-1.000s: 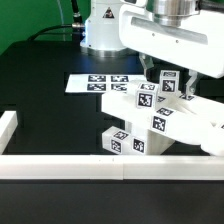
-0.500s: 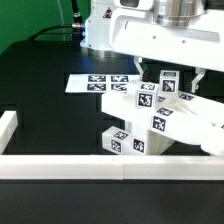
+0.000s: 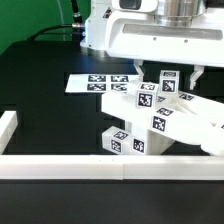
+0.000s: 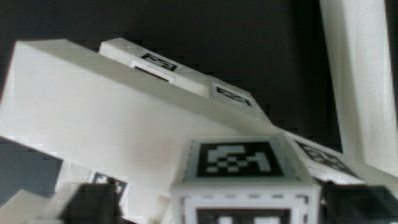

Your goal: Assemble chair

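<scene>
Since a second ago the arm has stayed at the same height over the chair [image 3: 160, 115], and the parts themselves have not shifted. From my seat, the gripper [image 3: 168, 72] hangs over the upright tagged piece at the top of the stack, one finger to each side of it. I cannot tell from either view whether the fingers [image 3: 139, 72] press the plastic or stand just off it, so I won't call it a hold.

I see the chair parts clustered toward the table's [image 3: 50, 115] near edge, on the exterior view's right, leaning against the border rail [image 3: 110, 166] that runs along that edge. Behind them the marker board [image 3: 95, 83] lies flat. My wrist view shows a sloping white panel [image 4: 125, 100] with small tags along its rim, and a tagged block [image 4: 240, 165] close to the camera.
</scene>
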Action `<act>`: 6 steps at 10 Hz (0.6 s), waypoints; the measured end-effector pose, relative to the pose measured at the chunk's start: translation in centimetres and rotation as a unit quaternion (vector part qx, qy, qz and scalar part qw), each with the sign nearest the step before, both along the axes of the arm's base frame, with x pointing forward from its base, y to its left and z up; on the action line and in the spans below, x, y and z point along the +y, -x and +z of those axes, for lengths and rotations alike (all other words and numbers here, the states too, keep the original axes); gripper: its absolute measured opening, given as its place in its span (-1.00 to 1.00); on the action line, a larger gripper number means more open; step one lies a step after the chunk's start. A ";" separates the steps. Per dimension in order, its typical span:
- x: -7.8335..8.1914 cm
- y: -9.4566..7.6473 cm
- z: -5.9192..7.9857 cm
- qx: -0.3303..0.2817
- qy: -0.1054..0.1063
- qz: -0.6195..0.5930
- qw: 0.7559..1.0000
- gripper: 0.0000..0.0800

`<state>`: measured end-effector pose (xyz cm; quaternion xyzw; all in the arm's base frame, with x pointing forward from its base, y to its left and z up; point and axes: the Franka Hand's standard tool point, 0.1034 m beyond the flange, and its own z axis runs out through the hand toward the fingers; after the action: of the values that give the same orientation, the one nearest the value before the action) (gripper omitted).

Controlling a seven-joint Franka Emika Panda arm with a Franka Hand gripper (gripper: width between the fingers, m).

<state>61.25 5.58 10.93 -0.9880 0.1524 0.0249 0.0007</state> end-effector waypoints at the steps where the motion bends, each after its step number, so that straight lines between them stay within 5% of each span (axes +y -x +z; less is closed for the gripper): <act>1: 0.0 0.0 0.0 0.000 0.000 0.000 1.000 -0.08; 2: 0.0 0.0 0.0 0.000 0.000 0.000 1.000 -0.08; 3: 0.0 0.0 0.0 0.000 0.000 -0.006 1.000 -0.33; 6: 0.0 0.0 0.0 0.000 0.001 -0.048 0.999 -0.33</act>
<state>61.25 5.56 10.93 -0.9795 0.1999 0.0252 0.0006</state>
